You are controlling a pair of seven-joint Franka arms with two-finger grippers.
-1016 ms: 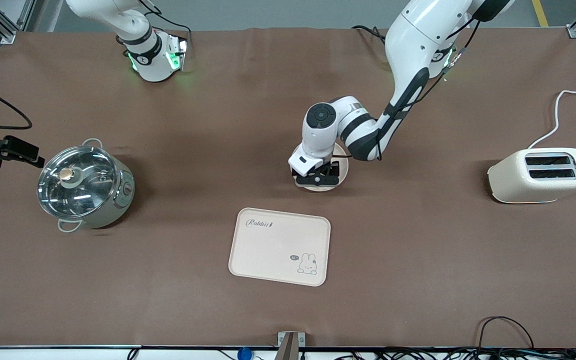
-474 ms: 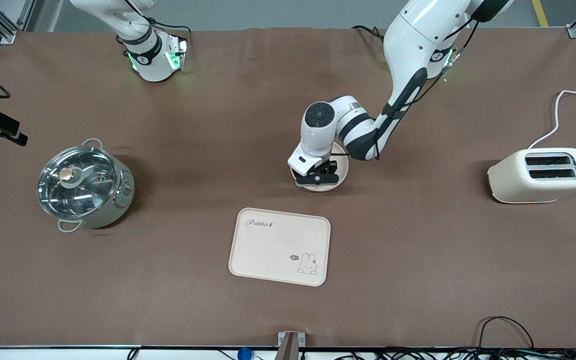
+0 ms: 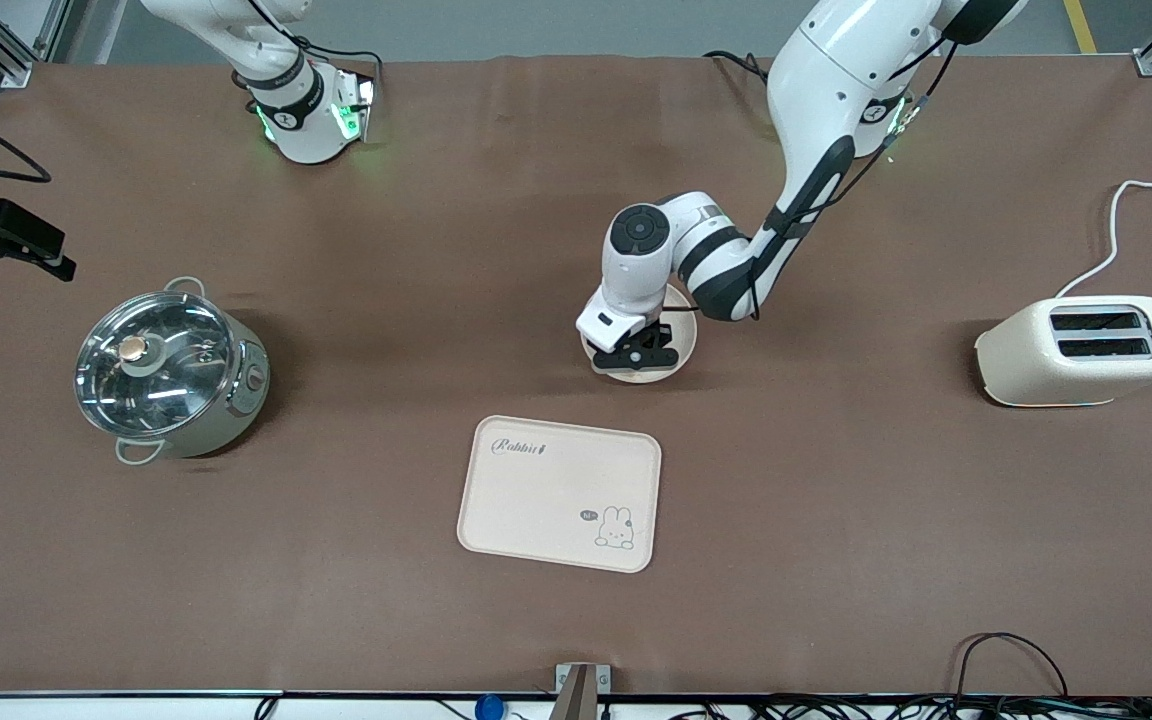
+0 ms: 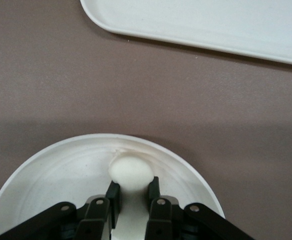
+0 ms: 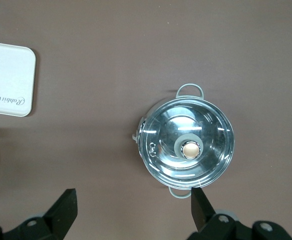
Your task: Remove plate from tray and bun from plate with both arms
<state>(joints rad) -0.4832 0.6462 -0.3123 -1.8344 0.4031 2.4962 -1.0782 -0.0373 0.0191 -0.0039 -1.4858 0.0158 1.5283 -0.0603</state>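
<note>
The round cream plate (image 3: 648, 376) lies on the table, farther from the front camera than the tray. In the left wrist view the small pale bun (image 4: 130, 169) rests on the plate (image 4: 45, 165). My left gripper (image 3: 636, 350) is down on the plate, and its fingers touch both sides of the bun (image 4: 132, 189). In the front view the bun is hidden under the gripper. My right gripper (image 3: 21, 243) hangs in the air at the right arm's end of the table. In the right wrist view (image 5: 133, 207) it is wide open and empty.
The rectangular cream tray with the rabbit drawing (image 3: 561, 493) lies nearer the front camera than the plate. A steel pot with a glass lid (image 3: 171, 375) stands at the right arm's end and shows in the right wrist view (image 5: 188, 147). A cream toaster (image 3: 1081, 350) stands at the left arm's end.
My right gripper has moved up and away from the pot. My left gripper's fingers have drawn in around the bun on the plate.
</note>
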